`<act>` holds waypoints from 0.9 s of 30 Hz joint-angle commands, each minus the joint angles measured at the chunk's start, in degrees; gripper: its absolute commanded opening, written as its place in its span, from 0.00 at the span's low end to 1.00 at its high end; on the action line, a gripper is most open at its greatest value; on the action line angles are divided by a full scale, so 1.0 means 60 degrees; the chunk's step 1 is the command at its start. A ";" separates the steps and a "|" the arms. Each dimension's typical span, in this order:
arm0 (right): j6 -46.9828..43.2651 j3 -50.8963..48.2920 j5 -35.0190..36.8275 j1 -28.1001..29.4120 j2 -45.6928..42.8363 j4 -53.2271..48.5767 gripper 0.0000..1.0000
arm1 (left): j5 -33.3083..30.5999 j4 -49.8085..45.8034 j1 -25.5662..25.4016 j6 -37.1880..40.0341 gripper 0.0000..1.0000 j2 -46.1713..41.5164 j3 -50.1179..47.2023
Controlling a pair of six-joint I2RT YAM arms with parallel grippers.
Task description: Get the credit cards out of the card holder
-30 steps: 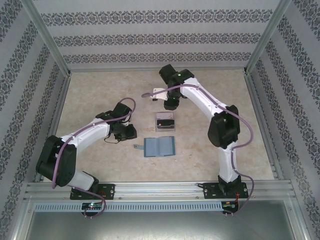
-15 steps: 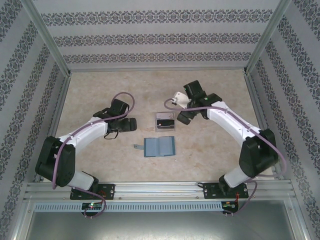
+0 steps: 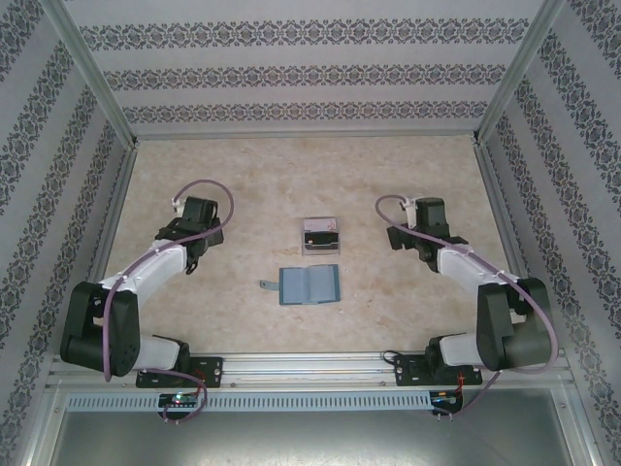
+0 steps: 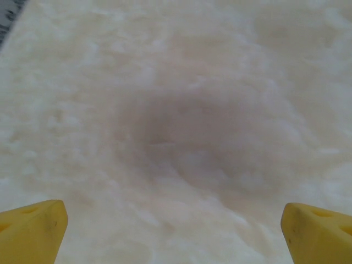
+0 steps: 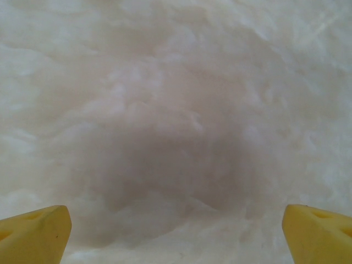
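Card holder (image 3: pixel 310 284) teal, lying open mid-worktop (image 3: pixel 233 175), small tab at its left. Cards (image 3: pixel 319 235) just behind it, not touching; dark band, print too small to read. Left fingers (image 4: pixel 30 231) spread wide, empty, over bare worktop well left of holder. Right fingers (image 5: pixel 33 231) likewise, well right. Patterned walls (image 3: pixel 310 73) around.

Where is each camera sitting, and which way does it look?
Top external: above and behind the arms, looking down at the table, card holder and credit cards; both arms show.
Left wrist: on the left arm, facing blurred table; yellow fingertips of the left gripper at the bottom corners.
Right wrist: likewise, with the right gripper.
Shared: the pale table.
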 commanded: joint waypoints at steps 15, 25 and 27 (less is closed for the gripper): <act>0.1655 -0.1817 -0.0402 -0.0646 0.1147 0.7378 0.98 | 0.2212 0.9835 0.1331 0.2682 1.00 0.1351 -0.3043; 0.1598 -0.2012 -0.0422 -0.0638 0.1325 0.7853 0.98 | 0.2712 1.0956 0.1369 0.2822 1.00 0.2075 -0.3380; 0.1588 -0.2012 -0.0429 -0.0638 0.1320 0.7853 0.98 | 0.2690 1.1369 0.1345 0.2964 1.00 0.2236 -0.3430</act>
